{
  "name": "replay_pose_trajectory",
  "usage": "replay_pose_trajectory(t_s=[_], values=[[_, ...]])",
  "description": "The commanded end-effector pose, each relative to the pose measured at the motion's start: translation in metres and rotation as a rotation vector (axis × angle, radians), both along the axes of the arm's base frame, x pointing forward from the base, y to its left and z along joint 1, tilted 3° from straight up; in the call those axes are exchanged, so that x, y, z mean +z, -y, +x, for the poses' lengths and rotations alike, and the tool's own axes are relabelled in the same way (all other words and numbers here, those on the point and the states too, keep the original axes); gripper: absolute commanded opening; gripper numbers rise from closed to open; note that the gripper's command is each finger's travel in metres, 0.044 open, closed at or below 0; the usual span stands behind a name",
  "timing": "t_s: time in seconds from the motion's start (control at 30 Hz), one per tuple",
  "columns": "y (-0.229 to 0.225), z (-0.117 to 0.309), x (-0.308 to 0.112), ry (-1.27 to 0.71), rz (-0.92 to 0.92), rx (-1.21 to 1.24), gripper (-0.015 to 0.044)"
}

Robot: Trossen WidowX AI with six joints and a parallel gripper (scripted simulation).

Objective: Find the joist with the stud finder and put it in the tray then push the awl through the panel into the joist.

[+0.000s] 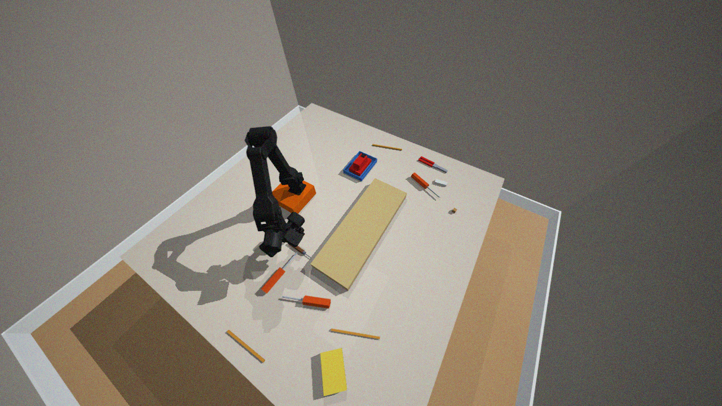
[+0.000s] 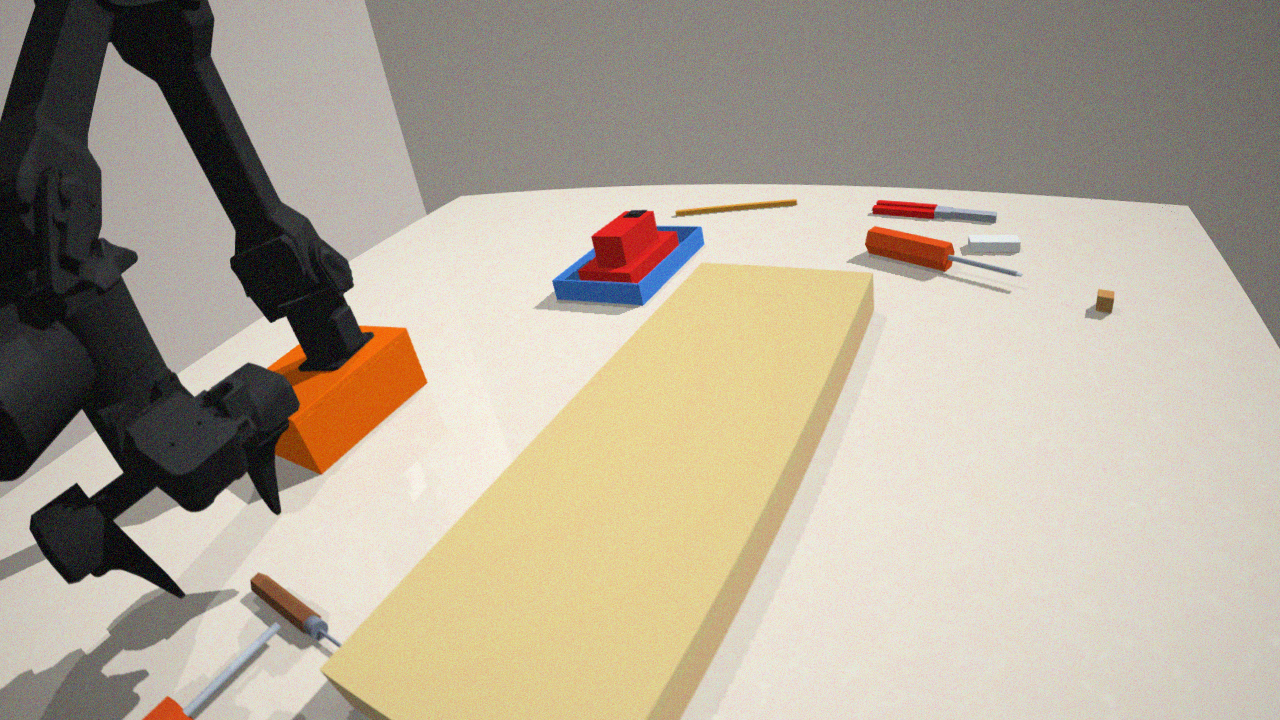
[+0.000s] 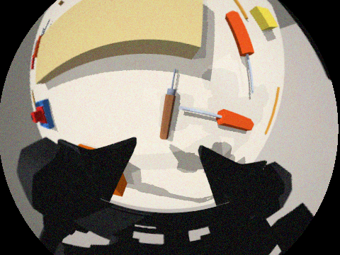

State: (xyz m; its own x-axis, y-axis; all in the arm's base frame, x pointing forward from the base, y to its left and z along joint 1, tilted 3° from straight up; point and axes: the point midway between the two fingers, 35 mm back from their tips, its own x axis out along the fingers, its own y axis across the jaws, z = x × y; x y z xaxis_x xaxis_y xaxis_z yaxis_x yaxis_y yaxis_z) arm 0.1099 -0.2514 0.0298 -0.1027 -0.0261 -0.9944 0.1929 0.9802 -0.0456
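The red stud finder sits in the blue tray. The tan floor panel lies flat, with no hole visible. The awl, with brown handle and thin metal shaft, lies on the table by the panel's near corner. My gripper is open and empty, above the table close to the awl's handle end. In the top view the arm hides its fingertips.
An orange-handled screwdriver lies with its shaft tip close to the awl. Another lies off the panel's near end. A yellow block, pencil-like sticks and red-handled pliers lie farther out.
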Motion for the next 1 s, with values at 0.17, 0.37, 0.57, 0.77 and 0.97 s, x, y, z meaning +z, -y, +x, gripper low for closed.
replay_pose_trajectory(t_s=[0.17, 0.37, 0.57, 0.77, 0.97], values=[[-0.004, -0.003, -0.001, -0.008, 0.007, -0.005, 0.0440], [-0.006, -0.001, -0.003, -0.008, 0.008, -0.005, 0.0440], [-0.006, -0.001, -0.012, -0.008, 0.008, -0.005, 0.0440], [-0.005, -0.001, -0.022, -0.008, 0.008, -0.005, 0.0440], [-0.005, -0.002, -0.032, -0.008, 0.008, -0.005, 0.0440]])
